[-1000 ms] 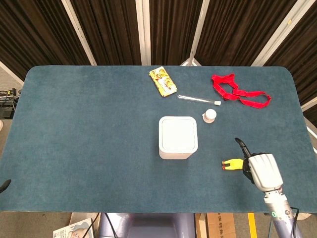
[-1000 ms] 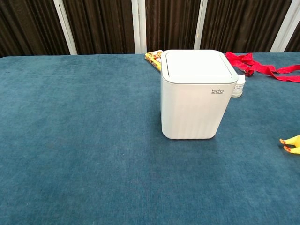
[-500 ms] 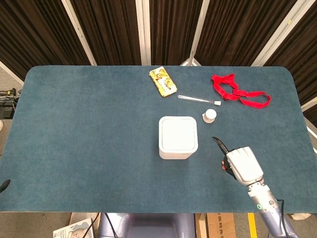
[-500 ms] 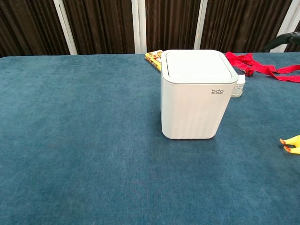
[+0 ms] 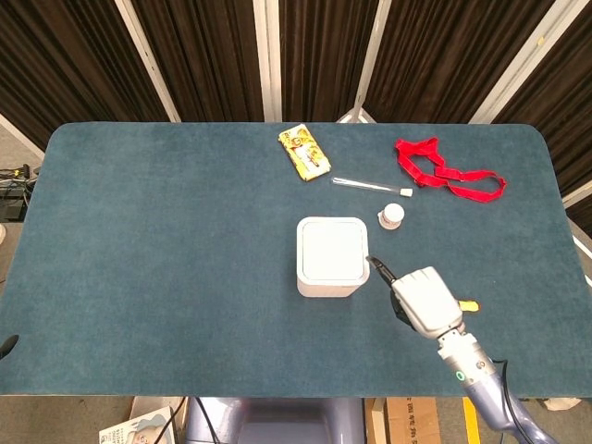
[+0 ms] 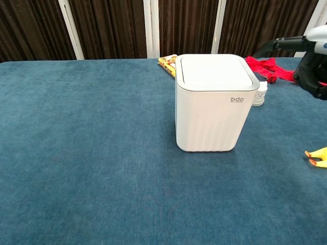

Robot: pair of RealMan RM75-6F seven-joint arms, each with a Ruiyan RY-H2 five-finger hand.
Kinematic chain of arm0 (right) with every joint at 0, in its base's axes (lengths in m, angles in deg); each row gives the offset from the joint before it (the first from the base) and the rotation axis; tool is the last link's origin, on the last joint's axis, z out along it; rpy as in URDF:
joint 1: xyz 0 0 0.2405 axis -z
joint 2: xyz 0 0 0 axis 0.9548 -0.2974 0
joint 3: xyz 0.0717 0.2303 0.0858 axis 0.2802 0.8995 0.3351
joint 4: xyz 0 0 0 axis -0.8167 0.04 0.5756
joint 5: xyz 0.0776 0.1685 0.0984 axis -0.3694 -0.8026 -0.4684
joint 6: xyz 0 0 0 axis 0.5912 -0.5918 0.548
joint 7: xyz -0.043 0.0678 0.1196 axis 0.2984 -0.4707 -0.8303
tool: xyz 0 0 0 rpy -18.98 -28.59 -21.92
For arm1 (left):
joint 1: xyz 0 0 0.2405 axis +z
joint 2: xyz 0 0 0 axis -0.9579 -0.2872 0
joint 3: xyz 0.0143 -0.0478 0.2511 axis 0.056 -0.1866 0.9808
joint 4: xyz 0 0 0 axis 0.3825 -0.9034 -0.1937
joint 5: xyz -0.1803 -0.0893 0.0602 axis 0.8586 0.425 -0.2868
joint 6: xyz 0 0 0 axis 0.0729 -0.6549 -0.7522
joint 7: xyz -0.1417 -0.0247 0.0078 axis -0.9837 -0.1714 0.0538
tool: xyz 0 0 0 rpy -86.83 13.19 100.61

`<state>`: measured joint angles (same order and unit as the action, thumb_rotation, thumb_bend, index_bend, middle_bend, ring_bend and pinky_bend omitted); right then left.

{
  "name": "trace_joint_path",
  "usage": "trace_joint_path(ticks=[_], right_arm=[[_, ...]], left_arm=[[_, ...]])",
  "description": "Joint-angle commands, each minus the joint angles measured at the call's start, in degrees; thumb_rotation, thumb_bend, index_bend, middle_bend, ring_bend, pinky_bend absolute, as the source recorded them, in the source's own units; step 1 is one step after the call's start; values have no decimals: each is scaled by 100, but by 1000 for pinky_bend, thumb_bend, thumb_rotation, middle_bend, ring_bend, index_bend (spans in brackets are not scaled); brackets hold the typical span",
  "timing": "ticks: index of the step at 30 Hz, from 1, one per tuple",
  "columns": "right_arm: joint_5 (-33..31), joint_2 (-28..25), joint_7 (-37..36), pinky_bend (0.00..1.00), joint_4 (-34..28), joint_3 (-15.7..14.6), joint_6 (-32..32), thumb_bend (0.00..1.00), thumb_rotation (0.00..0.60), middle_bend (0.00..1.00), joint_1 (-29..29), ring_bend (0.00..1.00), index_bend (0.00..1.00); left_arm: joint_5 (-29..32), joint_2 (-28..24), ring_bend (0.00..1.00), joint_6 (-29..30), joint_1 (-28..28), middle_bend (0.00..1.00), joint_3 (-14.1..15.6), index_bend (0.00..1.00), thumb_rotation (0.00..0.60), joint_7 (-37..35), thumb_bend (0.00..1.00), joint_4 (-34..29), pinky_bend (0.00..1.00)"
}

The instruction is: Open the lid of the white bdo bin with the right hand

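The white bdo bin (image 5: 333, 254) stands upright near the table's middle, its flat lid (image 6: 214, 71) down. My right hand (image 5: 424, 301) hovers just right of the bin, a little nearer the front edge, holding nothing. One dark finger (image 5: 379, 269) points at the bin's right side and stops just short of it, while the rest look curled under. In the chest view the right hand (image 6: 314, 56) enters from the right at lid height, its finger (image 6: 273, 47) stretched left. Only a dark tip of my left hand (image 5: 7, 345) shows at the left edge.
A small white bottle (image 5: 392, 216) stands just behind and right of the bin. A yellow toy (image 6: 318, 155) lies by the right hand. Further back lie a red strap (image 5: 449, 171), a thin tube (image 5: 370, 185) and a yellow packet (image 5: 304, 152).
My right hand has travelled left and slightly away from the front edge, from beside the yellow toy to just beside the bin. It has now entered the chest view. The lid has not moved.
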<state>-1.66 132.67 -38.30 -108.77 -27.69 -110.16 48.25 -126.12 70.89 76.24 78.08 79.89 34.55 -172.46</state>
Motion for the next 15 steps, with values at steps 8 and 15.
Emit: trace_joint_path(ticks=[8, 15], right_arm=[[-385, 68, 298, 804, -123, -2, 206, 858, 600, 798, -319, 805, 135], [-543, 183, 453, 804, -113, -86, 237, 858, 600, 798, -447, 806, 135]], left_arm=[[20, 3, 0, 2, 3, 0, -9, 106, 600, 3, 46, -9, 0], [56, 3, 0, -9, 3, 0, -21, 106, 600, 1, 46, -14, 0]])
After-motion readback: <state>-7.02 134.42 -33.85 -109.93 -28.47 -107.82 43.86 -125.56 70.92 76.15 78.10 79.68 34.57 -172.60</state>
